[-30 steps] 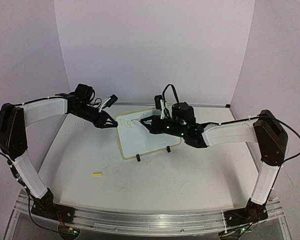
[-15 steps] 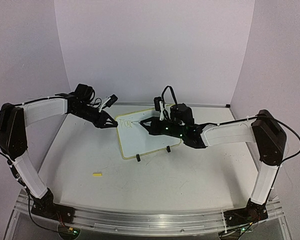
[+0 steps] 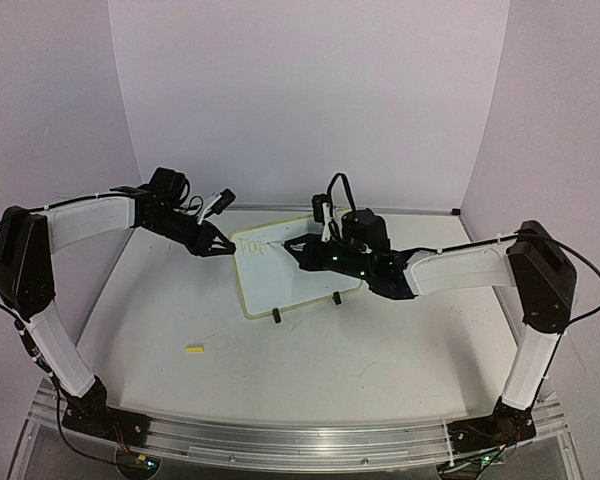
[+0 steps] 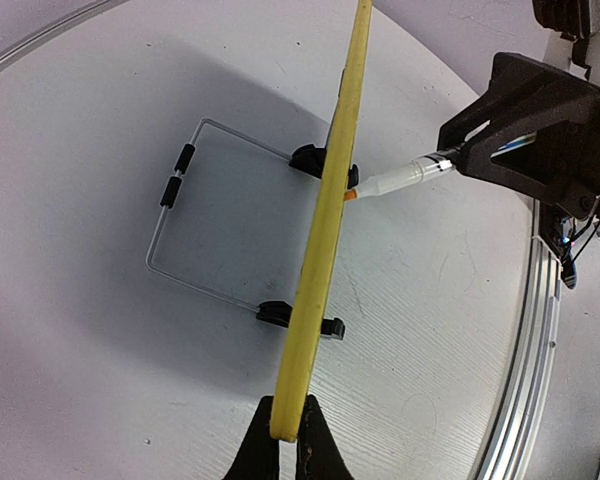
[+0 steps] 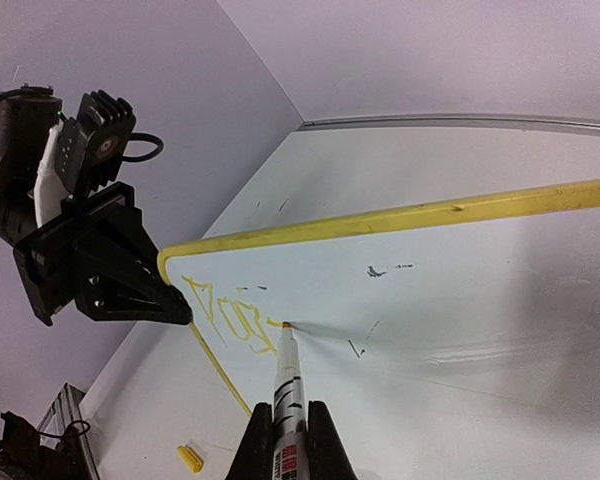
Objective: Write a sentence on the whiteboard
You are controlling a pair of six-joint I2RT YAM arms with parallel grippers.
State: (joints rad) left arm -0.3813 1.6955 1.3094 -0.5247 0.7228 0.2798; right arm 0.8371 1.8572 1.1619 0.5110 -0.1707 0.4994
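The whiteboard [image 3: 290,275] stands tilted on the table, white with a yellow rim [image 4: 330,220]. My left gripper [image 3: 224,249] is shut on its left rim, the rim pinched between the fingers [image 4: 255,450]. My right gripper [image 3: 286,244] is shut on a slim marker pen [image 5: 288,385] whose orange tip touches the white face [image 5: 450,310]. Of the sentence [image 5: 225,315], a few yellow letters show at the board's top left corner, just left of the tip. In the left wrist view the pen [image 4: 395,180] meets the board from the right.
A small yellow pen cap [image 3: 194,349] lies on the table left of and nearer than the board. Two black feet [image 3: 276,317] and a wire stand [image 4: 180,230] prop the board. A metal rail [image 3: 280,440] runs along the near edge.
Almost nothing: my right wrist has shifted very slightly with the pen tip on the board. The left arm holds the rim still.
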